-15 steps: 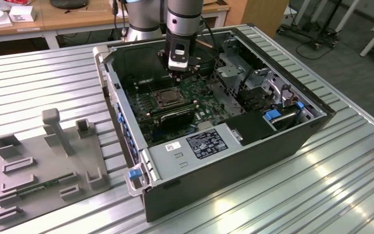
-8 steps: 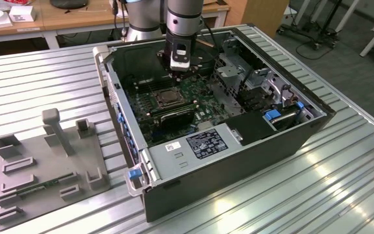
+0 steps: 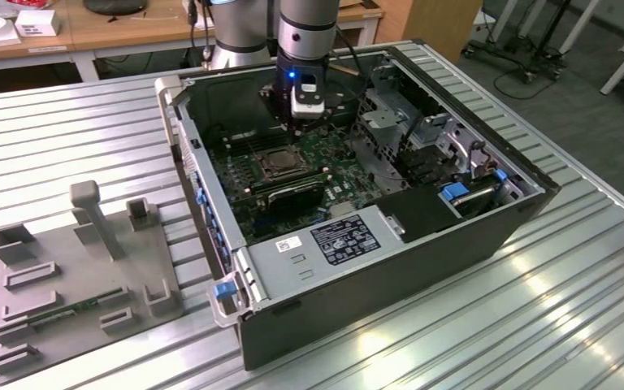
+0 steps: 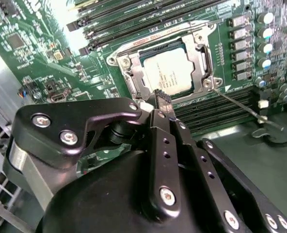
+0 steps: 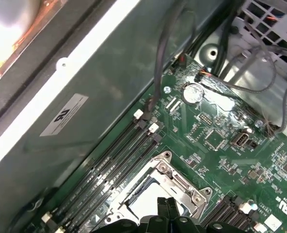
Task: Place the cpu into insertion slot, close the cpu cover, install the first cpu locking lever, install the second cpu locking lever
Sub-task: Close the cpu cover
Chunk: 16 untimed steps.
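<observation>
Pincer tips together, hiding cpu cover edge

Printed matter, none legible. Cpu, just beyond the gripper tips: faint grey lines of print on its face. Green circuit board, past the gripper: white silkscreen marks. Chassis wall, well away from the gripper: white sticker with a dark emblem. Silvery shroud, far from the gripper: black label with white lettering.
</observation>
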Available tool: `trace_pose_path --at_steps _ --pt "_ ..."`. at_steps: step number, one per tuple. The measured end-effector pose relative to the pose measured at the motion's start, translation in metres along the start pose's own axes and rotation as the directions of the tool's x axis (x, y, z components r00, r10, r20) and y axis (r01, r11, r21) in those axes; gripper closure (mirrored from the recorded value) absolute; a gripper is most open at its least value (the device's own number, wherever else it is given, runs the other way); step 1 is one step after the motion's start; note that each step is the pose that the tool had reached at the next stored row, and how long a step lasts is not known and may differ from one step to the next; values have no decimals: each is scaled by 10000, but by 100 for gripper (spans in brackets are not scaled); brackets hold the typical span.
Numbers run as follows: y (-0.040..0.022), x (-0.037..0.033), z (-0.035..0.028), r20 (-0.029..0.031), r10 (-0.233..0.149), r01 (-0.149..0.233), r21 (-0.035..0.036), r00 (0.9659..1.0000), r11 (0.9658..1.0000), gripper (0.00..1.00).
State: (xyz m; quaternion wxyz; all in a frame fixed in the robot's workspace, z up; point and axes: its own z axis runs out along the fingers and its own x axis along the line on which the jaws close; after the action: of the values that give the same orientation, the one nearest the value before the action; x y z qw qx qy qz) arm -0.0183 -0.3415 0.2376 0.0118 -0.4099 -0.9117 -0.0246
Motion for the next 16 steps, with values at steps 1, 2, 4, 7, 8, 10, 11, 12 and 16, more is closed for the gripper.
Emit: trace_pose_path --at_steps 1,2,4,7,8,10,11,12,16 --pt "0 0 0 -1 -1 1 0 10000 10000 89" --pt "0 0 0 -1 -3 3 0 10000 10000 89" --pt "0 0 0 -1 -3 3 0 10000 10000 89" --pt "0 0 0 -1 -4 4 0 10000 10000 89" --pt "0 0 0 -1 -4 4 1 10000 10000 89" --pt "0 0 0 -1 -4 4 0 10000 10000 89" --pt "0 0 0 -1 -5 5 0 10000 10000 89" --pt "0 0 0 -1 -4 4 0 10000 10000 89" --pt "0 0 0 -3 -66 66 3 10000 10000 89"
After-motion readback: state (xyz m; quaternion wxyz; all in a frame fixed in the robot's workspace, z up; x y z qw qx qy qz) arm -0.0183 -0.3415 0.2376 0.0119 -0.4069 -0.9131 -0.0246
